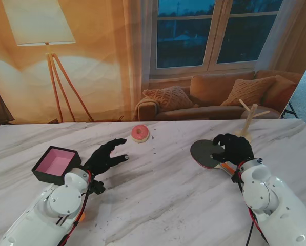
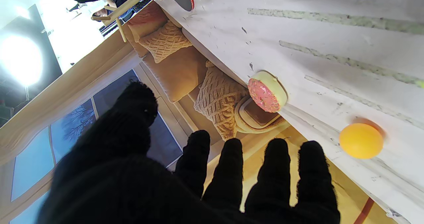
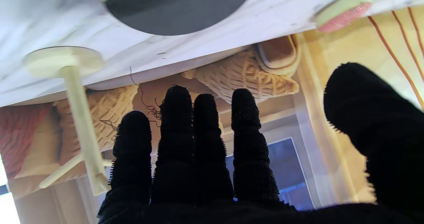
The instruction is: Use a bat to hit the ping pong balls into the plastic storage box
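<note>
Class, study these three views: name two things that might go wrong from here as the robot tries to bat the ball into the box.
1. The right hand is closing over the bat; a poor grip may let it slip.
2. The doughnut lies far from the orange ball but might be struck or deflect it from the box.

A white marble table (image 1: pixel 158 200) with grey veins fills the near half of the scene. Behind it hangs a printed backdrop of a warm living room: a floor lamp (image 1: pixel 45 31) on a wooden tripod at far left, a white-framed window (image 1: pixel 214 33) showing dusk, and a tan sofa (image 1: pixel 219 100) with knitted cushions (image 1: pixel 165 97).
</note>
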Robot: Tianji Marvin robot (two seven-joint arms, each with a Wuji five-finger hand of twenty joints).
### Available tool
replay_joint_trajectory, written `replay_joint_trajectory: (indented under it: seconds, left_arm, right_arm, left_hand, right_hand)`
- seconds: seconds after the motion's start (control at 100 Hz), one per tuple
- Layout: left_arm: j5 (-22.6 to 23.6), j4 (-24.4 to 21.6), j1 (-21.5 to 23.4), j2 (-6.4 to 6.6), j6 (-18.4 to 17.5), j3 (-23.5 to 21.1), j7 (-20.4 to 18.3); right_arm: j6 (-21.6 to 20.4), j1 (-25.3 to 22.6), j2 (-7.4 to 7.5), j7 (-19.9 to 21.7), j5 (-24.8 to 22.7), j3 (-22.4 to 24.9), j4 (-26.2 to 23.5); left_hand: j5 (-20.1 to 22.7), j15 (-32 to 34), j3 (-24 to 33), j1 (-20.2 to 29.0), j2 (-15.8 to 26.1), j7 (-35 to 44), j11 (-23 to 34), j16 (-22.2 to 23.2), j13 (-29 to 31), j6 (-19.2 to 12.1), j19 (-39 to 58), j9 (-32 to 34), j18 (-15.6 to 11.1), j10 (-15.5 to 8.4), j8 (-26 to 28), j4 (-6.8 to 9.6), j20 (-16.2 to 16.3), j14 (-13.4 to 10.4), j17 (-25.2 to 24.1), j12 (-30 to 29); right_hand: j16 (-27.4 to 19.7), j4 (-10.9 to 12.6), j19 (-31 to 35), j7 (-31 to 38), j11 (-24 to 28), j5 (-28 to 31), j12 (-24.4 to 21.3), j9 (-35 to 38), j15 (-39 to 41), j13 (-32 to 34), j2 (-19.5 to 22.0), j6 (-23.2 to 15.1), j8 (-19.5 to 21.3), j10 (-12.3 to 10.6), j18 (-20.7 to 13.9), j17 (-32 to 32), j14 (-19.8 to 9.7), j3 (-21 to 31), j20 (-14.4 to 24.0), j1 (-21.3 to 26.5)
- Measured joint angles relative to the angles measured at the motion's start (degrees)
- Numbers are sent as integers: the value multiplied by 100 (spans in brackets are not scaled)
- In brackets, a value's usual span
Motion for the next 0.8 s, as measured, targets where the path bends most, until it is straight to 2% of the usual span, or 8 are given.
replay_joint_trajectory:
  seconds: [0.16,0.31,0.4,0.55,0.61,0.64,0.69,0.8]
  left_arm:
    - [-31,6,-9,-2,0,29,-1]
    - [-59,30,-29,-3,-1,62,-8]
    - [-76,35,-38,-5,-2,74,-17]
    - [-77,51,-54,-7,-14,89,-18]
    - [-80,61,-63,-8,-21,98,-14]
    - [-86,69,-70,-9,-22,105,-13]
    - [-101,81,-82,-9,-22,119,-14]
    - [-124,103,-100,-11,-26,139,-16]
  right_arm:
    - [133,35,82,-65,-184,8,297]
    - [299,108,113,-272,-289,-88,670]
    - [402,140,123,-275,-321,-144,805]
    - [518,235,116,-507,-258,-256,1062]
    - [574,261,113,-517,-232,-281,1107]
    - [614,271,112,-501,-226,-292,1118]
    - [701,283,112,-445,-212,-312,1123]
    - [1033,313,115,-153,-173,-371,1119]
  left_hand:
    - [0,-7,-1,0,0,0,0,-9,0,0,-1,0,0,0,0,0,-2,0,0,-2]
    - [0,-8,-2,0,0,0,0,-27,0,0,-2,0,0,0,0,0,-2,0,0,-3]
    - [0,-9,-3,0,0,0,0,-30,0,0,-3,0,0,0,0,0,-2,0,0,-3]
    - [0,-9,-4,0,0,0,0,-35,0,0,-12,0,0,0,0,0,-3,0,0,-3]
    - [0,-9,-4,0,0,0,0,-35,0,0,-41,0,0,0,-1,0,-3,0,0,-3]
    - [0,-9,-4,0,0,0,0,-35,0,0,-55,0,0,0,0,0,-3,0,0,-4]
    - [0,-9,-5,0,0,0,0,-35,0,0,-56,0,0,0,-1,0,-3,0,0,-4]
    - [0,-9,-5,0,0,0,0,-35,0,0,-57,0,0,0,-1,0,-3,0,-1,-4]
  right_hand:
    - [515,0,771,166,541,108,520,122,991,423,-80,11,141,0,-76,326,-182,294,680,185]
    - [585,-6,1151,615,692,787,659,753,1331,1017,-141,15,213,-18,-81,817,-224,549,841,642]
    - [585,-669,1221,1290,684,1140,659,944,1381,1152,-369,-166,-109,-20,-75,953,-221,556,841,873]
    - [142,-860,827,1987,386,1468,371,983,809,1154,-443,-221,-577,-20,12,838,-161,551,317,873]
    - [-138,-847,496,1501,141,1491,74,1033,282,1148,-427,-188,-591,-22,64,668,-103,550,-44,852]
    - [-268,-516,342,992,40,1482,-45,911,26,1096,-420,-135,-319,-26,85,537,-75,550,-190,716]
    - [-440,-253,105,375,-114,1193,-179,664,-332,804,-419,-39,-174,-22,96,357,-67,550,-337,590]
    - [-654,-242,-209,-228,-317,442,-333,143,-872,374,-419,87,-235,-33,140,47,-5,548,-458,448]
